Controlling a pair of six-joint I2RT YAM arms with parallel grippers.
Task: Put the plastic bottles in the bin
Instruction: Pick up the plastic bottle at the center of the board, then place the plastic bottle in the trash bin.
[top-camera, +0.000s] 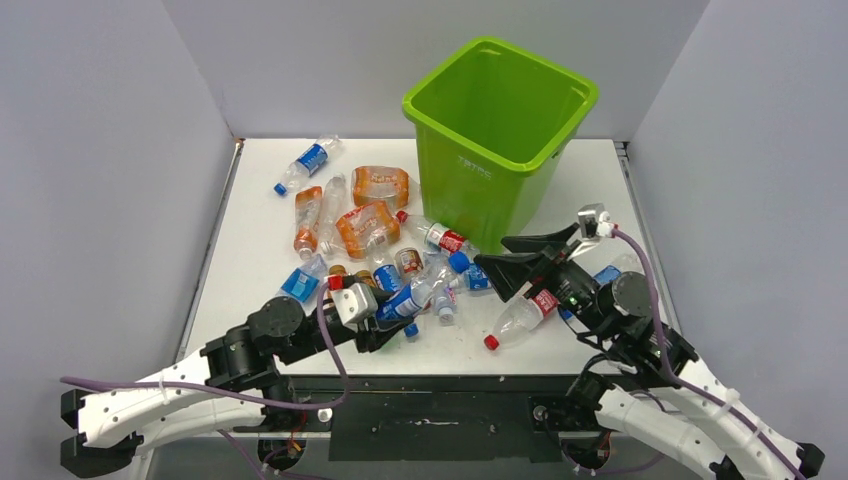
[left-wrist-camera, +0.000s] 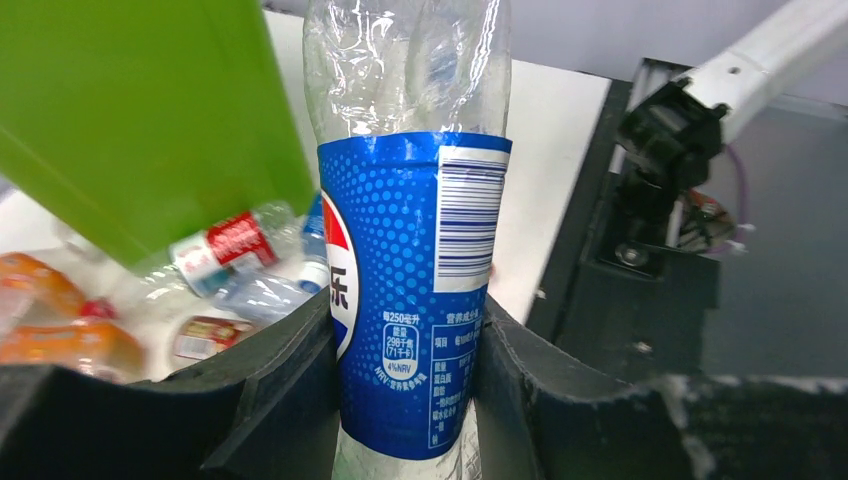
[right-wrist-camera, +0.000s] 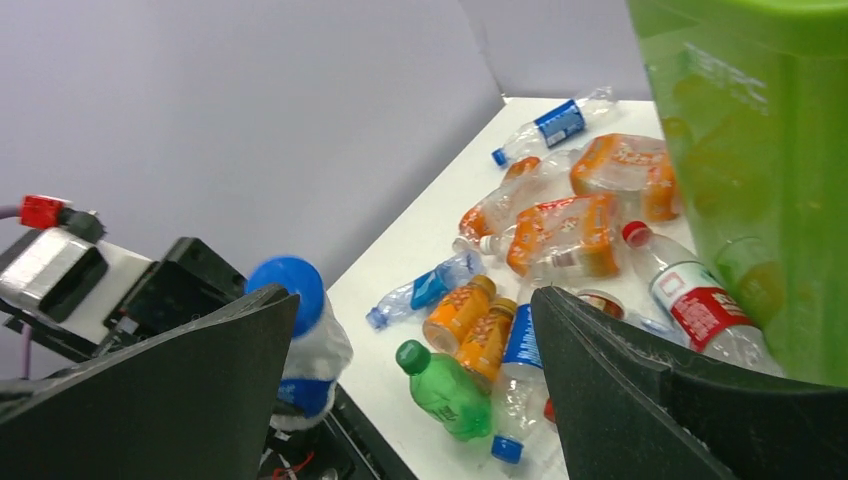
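Grey walls, white worktop (top-camera: 260, 200). We read the task as barely started. No bottle shows inside the bin (top-camera: 495, 120), which stands at the far edge, right of centre, though the top view doesn't reach all of its floor.

Most of the plastic bottles (top-camera: 370, 230) lie in a heap from mid-worktop to the near edge, left of the bin. One blue-labelled stray (top-camera: 308, 163) sits near the far left corner. A red-labelled bottle (top-camera: 522, 312) lies toward the near edge on the right.

The left hand (top-camera: 392, 325) is clamped on a blue-labelled bottle (left-wrist-camera: 410, 290), one finger on each side of the label. It is raised well above the near side of the heap, arm reaching in from the near left. That bottle is off the worktop already.

The right hand (top-camera: 492, 252) is spread wide with nothing between the fingers. It hovers above the red-labelled bottle, near the bin's front wall, pointing left toward the heap.

So one bottle is gripped and the rest are all to go.
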